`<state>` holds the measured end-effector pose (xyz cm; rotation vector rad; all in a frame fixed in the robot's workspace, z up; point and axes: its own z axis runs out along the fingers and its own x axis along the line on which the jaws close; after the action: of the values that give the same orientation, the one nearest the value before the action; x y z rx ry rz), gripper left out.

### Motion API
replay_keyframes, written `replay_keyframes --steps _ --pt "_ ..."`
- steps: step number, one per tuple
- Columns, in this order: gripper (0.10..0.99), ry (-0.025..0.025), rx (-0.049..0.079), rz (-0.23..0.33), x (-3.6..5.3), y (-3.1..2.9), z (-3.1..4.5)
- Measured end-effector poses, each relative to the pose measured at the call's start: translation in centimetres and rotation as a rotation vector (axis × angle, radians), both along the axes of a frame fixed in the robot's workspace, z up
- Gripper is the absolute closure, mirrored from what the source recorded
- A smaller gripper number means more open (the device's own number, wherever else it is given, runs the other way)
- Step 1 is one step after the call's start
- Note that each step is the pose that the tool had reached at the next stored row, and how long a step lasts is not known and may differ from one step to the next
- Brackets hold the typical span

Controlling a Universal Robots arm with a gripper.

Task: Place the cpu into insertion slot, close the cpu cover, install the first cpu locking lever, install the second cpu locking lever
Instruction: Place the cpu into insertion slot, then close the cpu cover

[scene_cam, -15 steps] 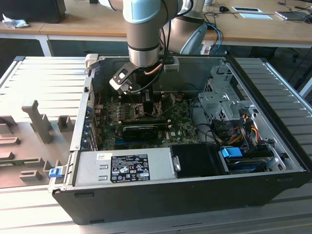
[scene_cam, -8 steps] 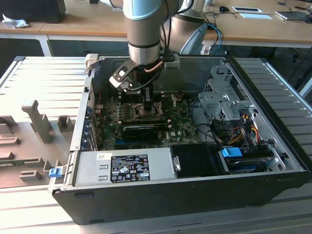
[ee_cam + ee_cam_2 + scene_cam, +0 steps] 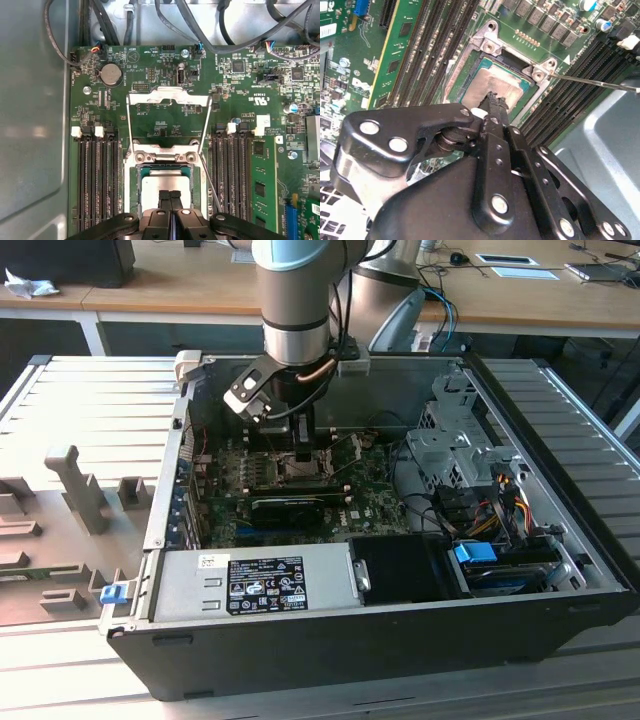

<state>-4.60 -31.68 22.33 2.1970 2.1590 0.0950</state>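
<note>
— Two fingers of the claw are pressed together, gripping nothing.
— And the cpu?
— Flat in the insertion slot, silvery face up, edges square with the rim. It lies directly under the claw's tip, seemingly touching.
— The cpu cover?
— Swung open, away from the claw.

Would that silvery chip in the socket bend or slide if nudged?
The cpu is probably stiff: its face looks like flat metal. Being thin, it is likely light. Sliding seems unlikely, since the rim of the slot hems it in.
</note>
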Motion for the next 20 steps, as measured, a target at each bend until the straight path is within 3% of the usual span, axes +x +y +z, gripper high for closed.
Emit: replay_keyframes --steps 5,7,20 --pt "0.98 0.0004 0.0 -0.001 0.17 -0.03 0.08" --pt "0.98 0.0066 0.0 -0.001 0.58 -0.14 0.09" --pt "0.98 0.0066 0.002 -0.001 0.61 -0.16 0.44"
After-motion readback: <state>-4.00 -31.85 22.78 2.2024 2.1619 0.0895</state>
